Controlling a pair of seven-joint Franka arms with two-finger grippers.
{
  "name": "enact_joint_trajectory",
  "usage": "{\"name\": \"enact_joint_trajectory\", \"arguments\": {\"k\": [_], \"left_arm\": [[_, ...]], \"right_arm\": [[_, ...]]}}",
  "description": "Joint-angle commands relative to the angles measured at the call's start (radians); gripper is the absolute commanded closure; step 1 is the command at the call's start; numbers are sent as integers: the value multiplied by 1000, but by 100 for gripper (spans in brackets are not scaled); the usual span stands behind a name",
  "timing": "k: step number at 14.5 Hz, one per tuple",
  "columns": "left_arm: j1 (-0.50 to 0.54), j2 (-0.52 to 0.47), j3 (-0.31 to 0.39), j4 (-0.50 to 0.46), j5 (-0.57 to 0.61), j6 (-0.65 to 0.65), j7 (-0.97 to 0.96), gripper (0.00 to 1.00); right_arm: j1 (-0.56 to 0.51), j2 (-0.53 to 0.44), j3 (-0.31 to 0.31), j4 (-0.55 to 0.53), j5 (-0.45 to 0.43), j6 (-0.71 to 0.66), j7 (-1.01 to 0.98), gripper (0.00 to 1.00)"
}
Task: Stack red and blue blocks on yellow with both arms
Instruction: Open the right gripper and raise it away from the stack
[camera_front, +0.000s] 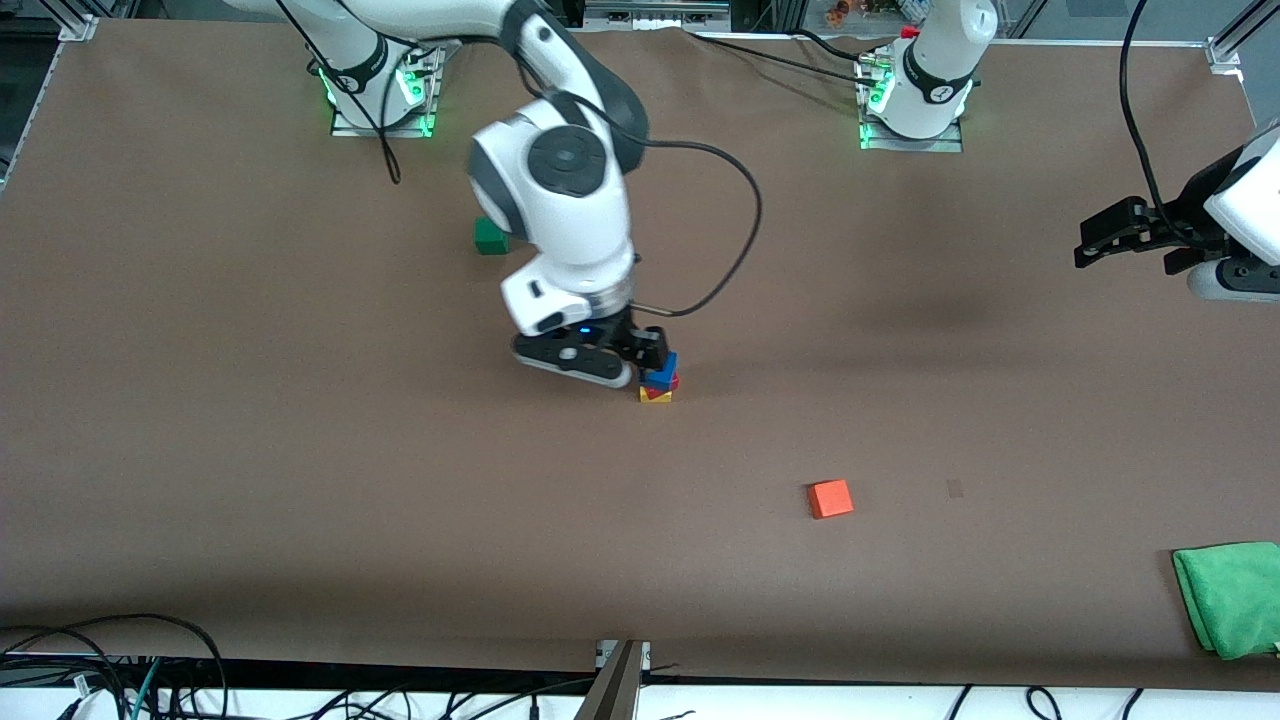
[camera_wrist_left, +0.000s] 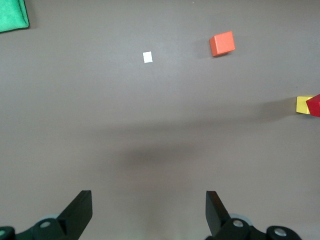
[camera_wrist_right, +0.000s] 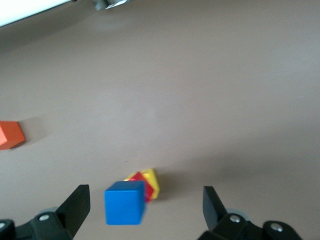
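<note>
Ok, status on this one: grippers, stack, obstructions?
Right gripper open over stack. Left gripper open, waiting aside. Blue block on red block on yellow block. Nothing in the way.

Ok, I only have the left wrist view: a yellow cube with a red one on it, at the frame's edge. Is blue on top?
Observer: Yes. The blue cube sits on the red cube, which rests on the yellow cube.
Operator: Is the right tool gripping it?
Observer: No. The right tool is open, its fingers standing clear on either side of the blue cube.
Operator: Where over the table is the left tool?
Observer: The left tool waits, open, above the left arm's end of the table, away from the stack.
</note>
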Motion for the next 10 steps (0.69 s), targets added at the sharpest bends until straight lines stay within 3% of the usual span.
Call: {"name": "enact_joint_trajectory", "arguments": {"k": [1, 3, 8, 10], "left_arm": [[1, -10, -4, 28, -20, -23, -5, 0], [1, -6, -10, 26, -21, -14, -7, 0], [7, 14, -10, 7, -21, 46, -3, 0], [7, 20, -10, -7, -21, 66, -5, 0]], "right_arm": [[-93, -140, 10, -99, 59, -79, -125, 0], [-171, -261, -7, -200, 125, -123, -272, 0], [-206, -505, -119, -424, 137, -203, -514, 0], [-238, -637, -117, -550, 122, -203, -556, 0]]}}
